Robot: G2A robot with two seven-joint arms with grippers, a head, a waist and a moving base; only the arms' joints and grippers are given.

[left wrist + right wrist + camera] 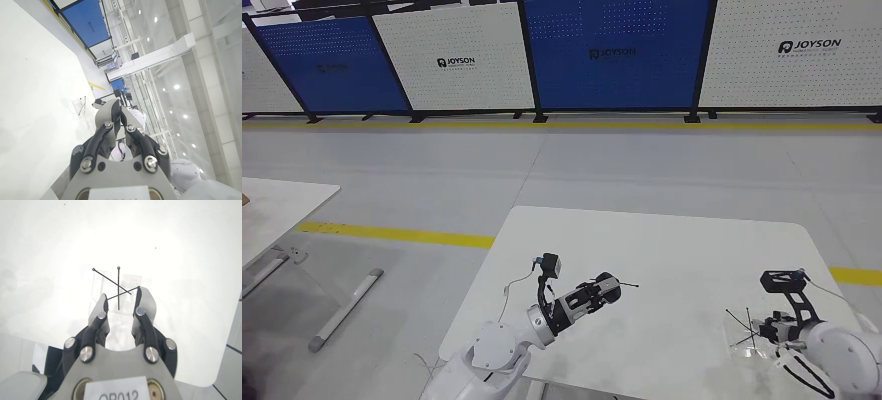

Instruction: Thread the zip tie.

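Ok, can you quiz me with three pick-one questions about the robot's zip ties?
1. Where do the loose zip ties lie? A) on the floor B) on a clear tray C) in a red box
2. How many lie there? A) one B) three C) six
3. The right gripper is: A) open B) shut C) holding a cup
Answers: 1B, they rest on the clear tray; 2B, three black strips cross; 3A, its fingers stand apart.
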